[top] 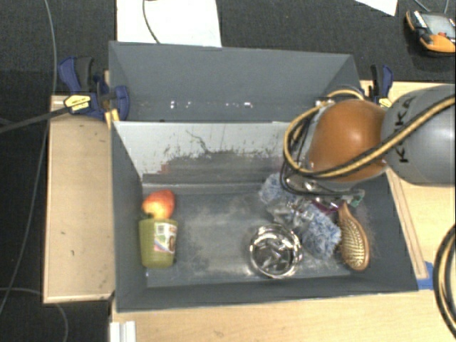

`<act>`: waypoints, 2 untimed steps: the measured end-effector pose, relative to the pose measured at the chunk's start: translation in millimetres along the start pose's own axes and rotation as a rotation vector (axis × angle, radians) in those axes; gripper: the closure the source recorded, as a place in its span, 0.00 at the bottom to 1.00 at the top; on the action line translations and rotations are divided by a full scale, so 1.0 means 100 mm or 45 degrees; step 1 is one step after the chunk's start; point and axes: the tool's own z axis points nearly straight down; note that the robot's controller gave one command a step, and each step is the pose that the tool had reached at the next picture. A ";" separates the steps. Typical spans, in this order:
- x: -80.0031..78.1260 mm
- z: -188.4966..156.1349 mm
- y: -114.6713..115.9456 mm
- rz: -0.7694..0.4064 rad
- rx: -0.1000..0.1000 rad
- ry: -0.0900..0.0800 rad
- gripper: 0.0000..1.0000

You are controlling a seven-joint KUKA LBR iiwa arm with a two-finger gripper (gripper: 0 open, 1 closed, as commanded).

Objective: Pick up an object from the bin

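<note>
My gripper [301,206] is low in the right part of the bin, mostly hidden beneath the arm's orange cover. It sits among a blue-grey fuzzy cloth [320,235] that spreads to both sides of it. A shiny round metal bowl [274,252] lies just in front of it and to the left. A golden-brown oval hairbrush [354,241] rests against the bin's right wall, right of the cloth. Something small and purple [329,206] peeks out beside the gripper.
At the bin's left stand a green bottle with a label [158,243] and, just behind it, an orange-red fruit [159,204]. The arm enters from the right, with yellow-black cables looped round the cover. Bare bin floor lies between the two groups.
</note>
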 end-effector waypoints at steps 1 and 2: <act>0.41 0.04 -0.39 0.099 0.000 -0.007 1.00; 0.33 -0.15 -0.19 0.060 0.001 -0.009 1.00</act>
